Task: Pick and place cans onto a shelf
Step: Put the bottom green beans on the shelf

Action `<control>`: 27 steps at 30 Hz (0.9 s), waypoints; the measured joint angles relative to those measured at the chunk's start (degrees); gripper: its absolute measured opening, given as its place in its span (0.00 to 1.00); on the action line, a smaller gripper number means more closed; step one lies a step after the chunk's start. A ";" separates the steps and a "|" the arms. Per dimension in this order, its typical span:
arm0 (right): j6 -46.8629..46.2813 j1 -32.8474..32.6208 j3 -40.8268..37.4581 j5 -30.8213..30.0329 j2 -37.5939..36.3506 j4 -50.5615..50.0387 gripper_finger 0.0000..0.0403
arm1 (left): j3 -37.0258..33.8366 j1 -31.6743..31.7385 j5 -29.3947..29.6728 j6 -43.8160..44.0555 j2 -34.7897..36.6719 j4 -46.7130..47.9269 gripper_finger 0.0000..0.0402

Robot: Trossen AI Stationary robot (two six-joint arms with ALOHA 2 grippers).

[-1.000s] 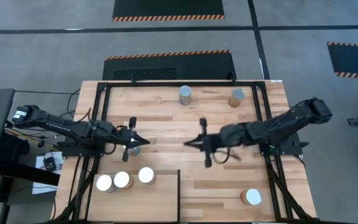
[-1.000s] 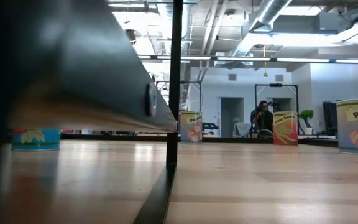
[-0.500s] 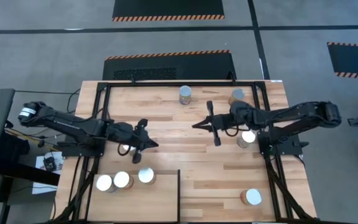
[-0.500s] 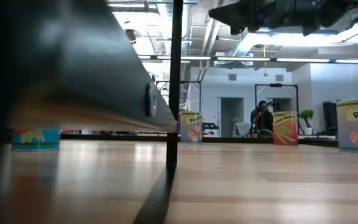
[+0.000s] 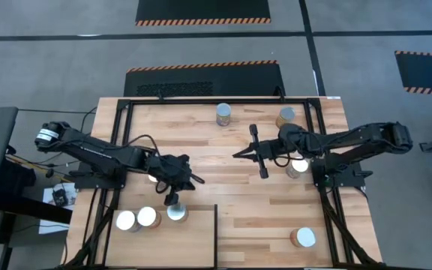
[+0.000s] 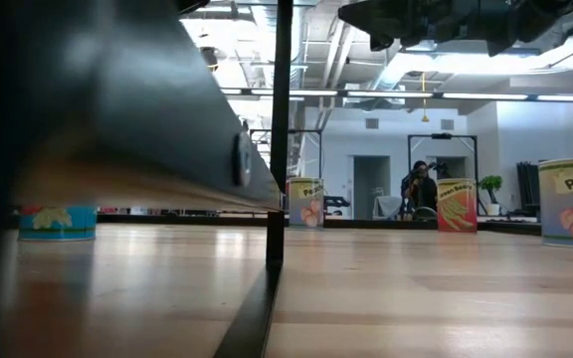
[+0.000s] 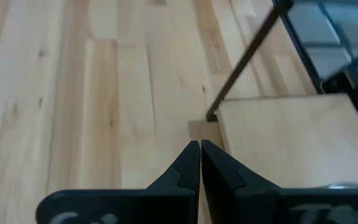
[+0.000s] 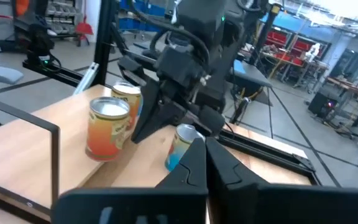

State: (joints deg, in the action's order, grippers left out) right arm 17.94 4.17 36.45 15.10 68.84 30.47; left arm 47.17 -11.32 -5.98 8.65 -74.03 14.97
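**Status: both grippers closed and empty above the worktop**

My left gripper (image 5: 172, 199) hangs over the front-left part of the worktop (image 5: 223, 150), close to the back edge of the shelf (image 5: 193, 241). Its fingers (image 7: 188, 168) are pressed together with nothing between them.

My right gripper (image 5: 238, 154) is above the middle of the worktop. Its fingers (image 8: 194, 163) are also together and carry nothing.

Three cans stand in a row at the back-left edge of the shelf: the first shelf can (image 5: 126, 220), the second shelf can (image 5: 148, 217) and the third shelf can (image 5: 176, 212), the last directly beside my left gripper.

A rear can (image 5: 223, 114) and a rear-right can (image 5: 286, 117) stand near the back edge. A front-right can (image 5: 303, 238) stands well apart at the front right. One can (image 5: 299, 166) is partly hidden under my right arm.
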 joint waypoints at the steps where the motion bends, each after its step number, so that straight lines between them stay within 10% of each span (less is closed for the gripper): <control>1: 0.07 -0.29 0.00 -0.03 0.00 0.10 0.01 | 0.29 -0.24 -0.06 -0.66 -0.52 0.14 0.00; 27: -0.51 -0.80 0.00 -2.17 0.02 0.66 0.02 | 1.93 -6.99 -7.25 1.60 -2.70 5.14 0.00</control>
State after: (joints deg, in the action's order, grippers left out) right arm 17.43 3.38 36.45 12.93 68.86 31.14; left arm 49.10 -18.30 -13.23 10.25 -76.73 20.11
